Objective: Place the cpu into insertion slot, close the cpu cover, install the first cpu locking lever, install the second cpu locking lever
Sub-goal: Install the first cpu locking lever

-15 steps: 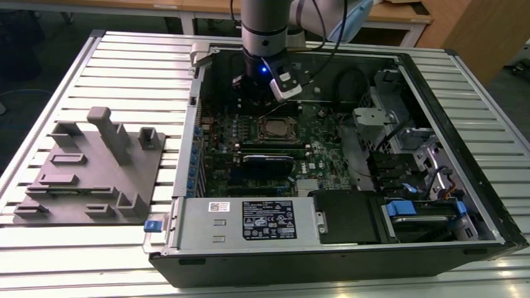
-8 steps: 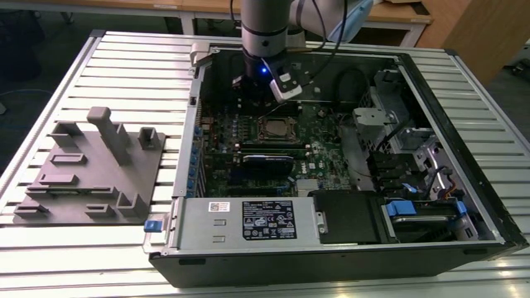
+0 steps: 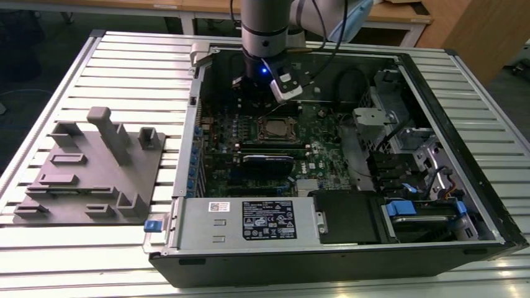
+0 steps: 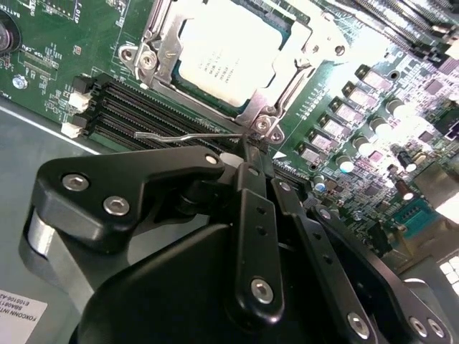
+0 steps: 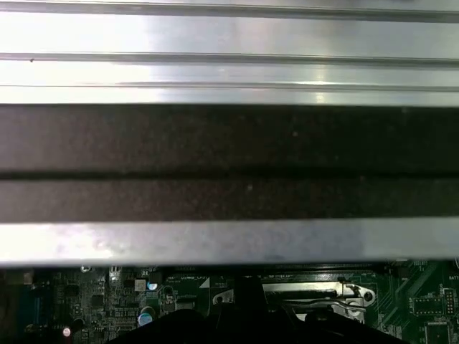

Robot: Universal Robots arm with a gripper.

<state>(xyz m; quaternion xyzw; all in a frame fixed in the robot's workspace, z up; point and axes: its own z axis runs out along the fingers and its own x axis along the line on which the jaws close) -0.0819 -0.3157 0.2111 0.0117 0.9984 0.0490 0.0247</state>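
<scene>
cpu [image 4: 229,61]: seated flat in insertion slot [image 4: 267,123], mid motherboard inside case [image 3: 331,261].
cpu cover [image 4: 166,43]: down, framing the chip.
locking lever [image 4: 188,135]: thin wire between socket and memory slots [image 4: 136,107].
gripper [image 4: 247,150]: fingers together, tips at the lever; hold on it unclear.
grey fixture [image 3: 83,186]: on table [image 3: 124,49], exterior view's left of case.

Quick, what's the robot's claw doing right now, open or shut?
Gripper: shut, with its tip at the end of the thin lever; whether it pinches the lever cannot be told.
</scene>
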